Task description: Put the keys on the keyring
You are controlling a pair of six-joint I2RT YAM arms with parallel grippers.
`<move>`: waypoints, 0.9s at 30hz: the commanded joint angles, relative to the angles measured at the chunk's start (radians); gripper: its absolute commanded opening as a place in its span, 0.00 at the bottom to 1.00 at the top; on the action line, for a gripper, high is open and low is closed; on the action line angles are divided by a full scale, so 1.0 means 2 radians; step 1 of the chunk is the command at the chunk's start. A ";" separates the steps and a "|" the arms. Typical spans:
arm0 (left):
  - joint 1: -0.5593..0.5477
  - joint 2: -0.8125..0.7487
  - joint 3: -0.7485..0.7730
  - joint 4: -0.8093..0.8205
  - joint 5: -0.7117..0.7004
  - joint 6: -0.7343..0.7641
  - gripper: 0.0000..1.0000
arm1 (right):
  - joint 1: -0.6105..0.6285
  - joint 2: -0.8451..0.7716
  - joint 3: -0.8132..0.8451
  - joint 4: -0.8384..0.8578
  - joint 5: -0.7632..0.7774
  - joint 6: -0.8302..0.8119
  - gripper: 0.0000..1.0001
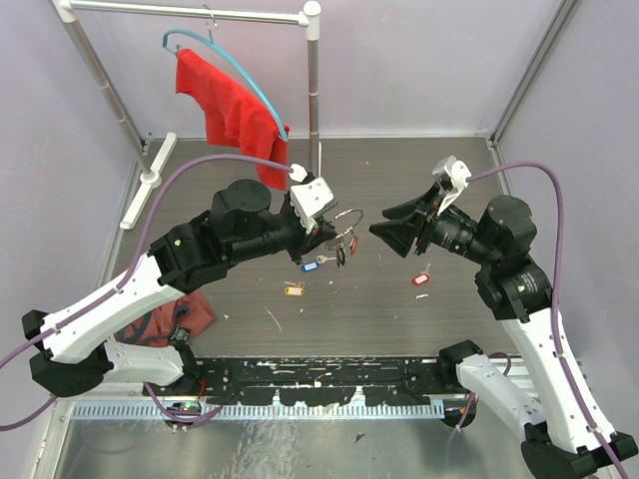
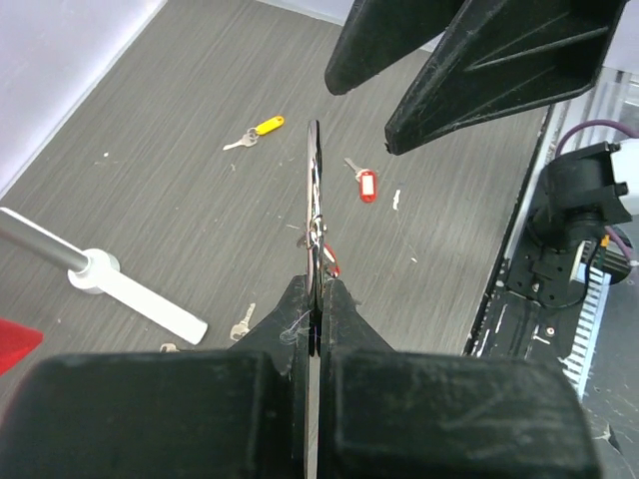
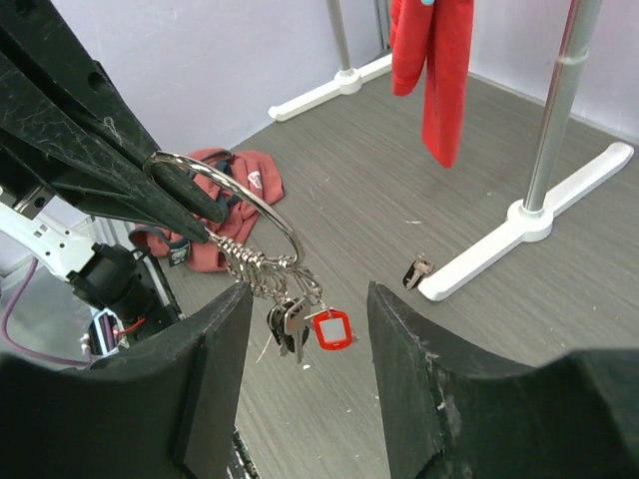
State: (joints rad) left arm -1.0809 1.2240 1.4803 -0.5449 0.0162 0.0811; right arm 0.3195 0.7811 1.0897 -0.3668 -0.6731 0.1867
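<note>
The thin silver keyring (image 3: 250, 195) is pinched in the left end effector (image 2: 316, 304) above the mid-tabletop (image 1: 399, 180), with a bunch of keys (image 3: 292, 321) dangling beneath. A loose red-tagged key (image 1: 420, 279) lies flat farther right.

Robot lab: white-walled test table (image 1: 379, 299)

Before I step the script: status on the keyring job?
Left gripper shut on keyring, held above the table. Right gripper open, empty, facing the ring. Red-tagged key loose on table. Keyring between grippers.
</note>
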 commanded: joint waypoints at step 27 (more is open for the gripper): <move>0.001 0.041 0.066 -0.002 0.164 0.022 0.00 | 0.001 0.009 0.023 0.084 -0.140 -0.043 0.08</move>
State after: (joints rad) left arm -1.0763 1.2976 1.5734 -0.5674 0.2874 0.1059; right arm 0.3195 0.8196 1.1236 -0.2943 -0.9394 0.0601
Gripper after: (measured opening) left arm 0.024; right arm 0.215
